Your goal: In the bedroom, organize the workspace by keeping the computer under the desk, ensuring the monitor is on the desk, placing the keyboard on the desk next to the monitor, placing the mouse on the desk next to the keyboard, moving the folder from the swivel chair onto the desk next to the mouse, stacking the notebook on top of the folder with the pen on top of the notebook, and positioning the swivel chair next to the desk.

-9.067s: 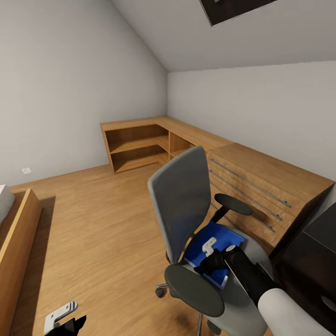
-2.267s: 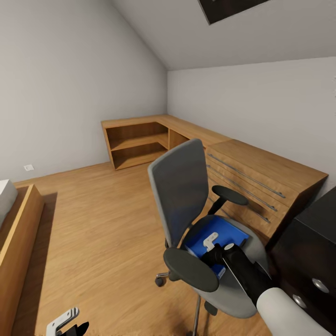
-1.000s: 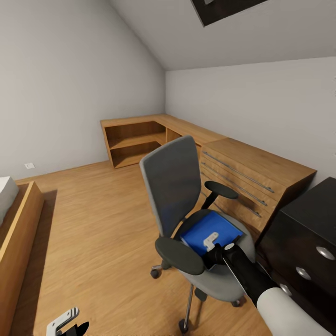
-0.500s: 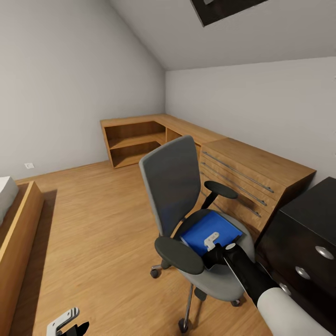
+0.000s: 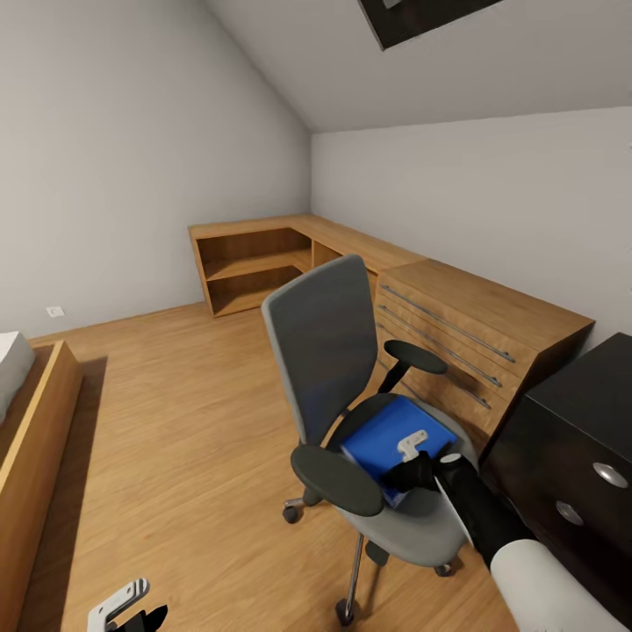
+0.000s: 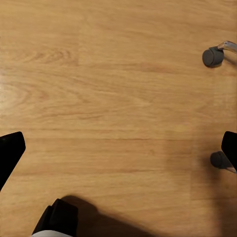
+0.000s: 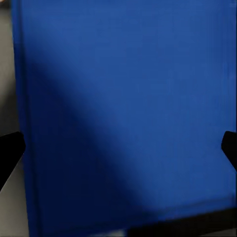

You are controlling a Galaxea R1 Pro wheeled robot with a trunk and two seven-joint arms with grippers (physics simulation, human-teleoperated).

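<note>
Right gripper (image 5: 412, 456) spread wide over the folder (image 5: 391, 436), hiding its near edge. Left gripper (image 5: 123, 606) is cut off, grip unreadable. No writing anywhere.

Head view: the right gripper (image 5: 412, 465) covers the folder's (image 5: 386, 434) near corner; its fingers' spacing is unreadable. The bed frame (image 5: 35, 456) is cropped by the picture's edges. Right wrist view: the folder's edges run out of frame. Left wrist view: 2 castors (image 6: 213, 57) are partly cropped.
</note>
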